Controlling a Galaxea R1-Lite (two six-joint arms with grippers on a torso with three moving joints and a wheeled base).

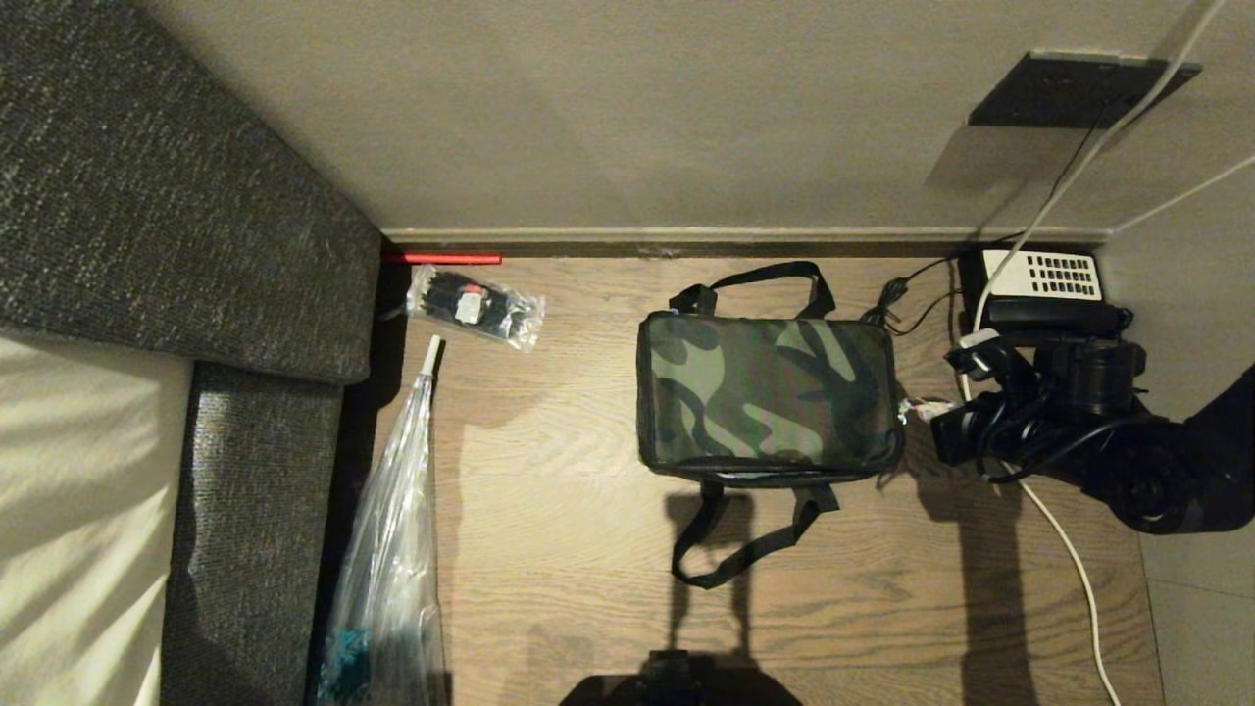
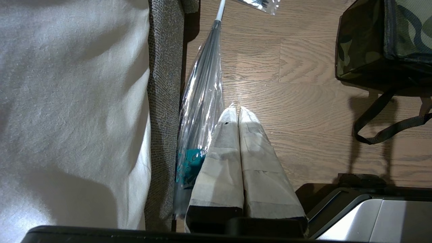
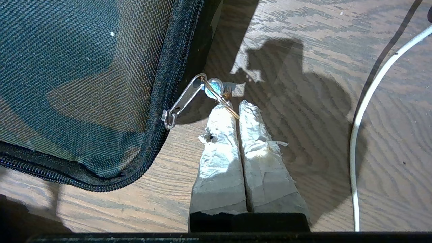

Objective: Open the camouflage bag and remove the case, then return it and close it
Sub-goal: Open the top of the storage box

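Observation:
The camouflage bag [image 1: 770,392] lies zipped shut on the wooden floor, its two black strap handles spread front and back. My right gripper [image 1: 929,410] is at the bag's right end. In the right wrist view it [image 3: 235,105] is shut on the thin gold ring hanging from the silver zipper pull [image 3: 184,98], which sits at the corner of the bag [image 3: 84,84]. The case is hidden. My left gripper [image 2: 238,110] hangs shut and empty over the floor, beside a clear umbrella and well left of the camouflage bag [image 2: 384,40].
A black telephone with a white keypad [image 1: 1044,284] stands behind the right arm, and a white cable [image 1: 1069,549] runs along the floor. A small clear packet [image 1: 476,306] and a long clear umbrella lie at the left, next to grey upholstery [image 1: 147,196]. A wall closes the back.

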